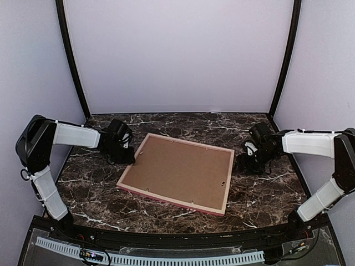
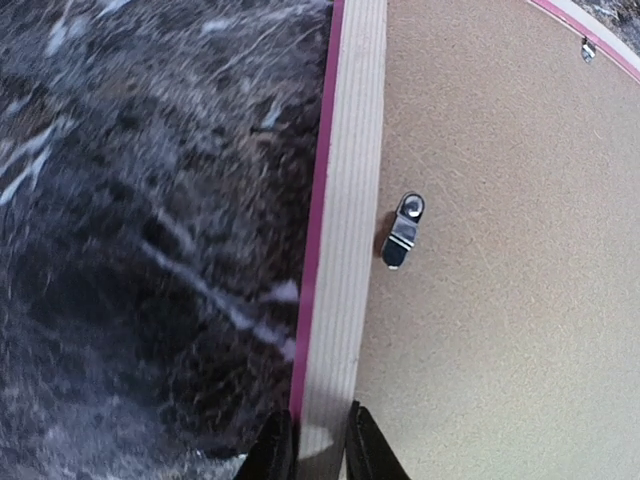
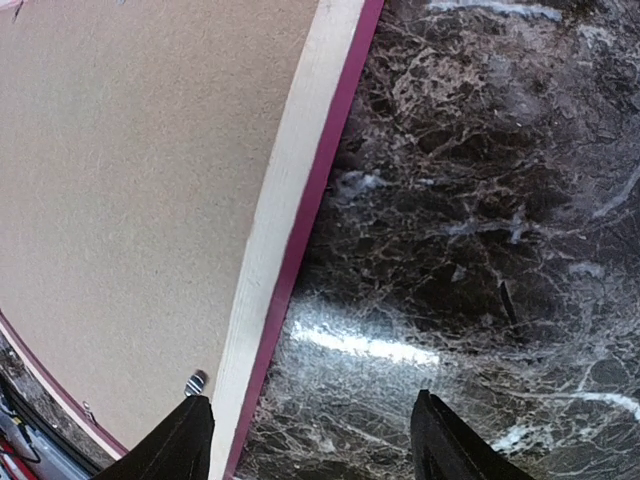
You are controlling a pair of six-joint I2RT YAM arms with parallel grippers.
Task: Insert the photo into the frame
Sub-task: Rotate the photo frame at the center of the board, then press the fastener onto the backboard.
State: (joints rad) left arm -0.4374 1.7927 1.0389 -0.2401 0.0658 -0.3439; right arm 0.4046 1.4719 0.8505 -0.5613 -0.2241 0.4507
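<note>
Frame (image 1: pixel 228 180) is lying face down mid-bench, pale wood back up, pink edge showing along the near side. Backing board (image 1: pixel 175 169) is sitting inside it. Photo isn't showing in any view, so I can't tell whether it's under the board or somewhere else.

My left end effector (image 2: pixel 318 450) is sitting at the frame's left rail (image 2: pixel 345 250). The fingers are pressed in on either side of the wood, so it reads as pinching the frame. A metal clip (image 2: pixel 403 230) is lying on the board just beside that rail, and it looks turned along the rail rather than out over the board.

My right end effector (image 3: pixel 320 440) is spread wide, holding nothing, hovering over the bench (image 3: pixel 480 250) just beside the frame's right rail (image 3: pixel 280 230).

My read is that this is the closing or checking stage, with the photo unconfirmed.

Risks:
- I'm only gripping one thin rail, so lifting from there is likely to twist the frame or let it slip out of the pinch.
- If the clips aren't holding, tilting or flipping could drop the board, and anything under it, onto the bench.
- My right inner finger is riding close to the rail, so closing or descending here could shove the frame sideways against my left grip.
- The bench is glossy, so the frame is likely to skate on any push.
</note>
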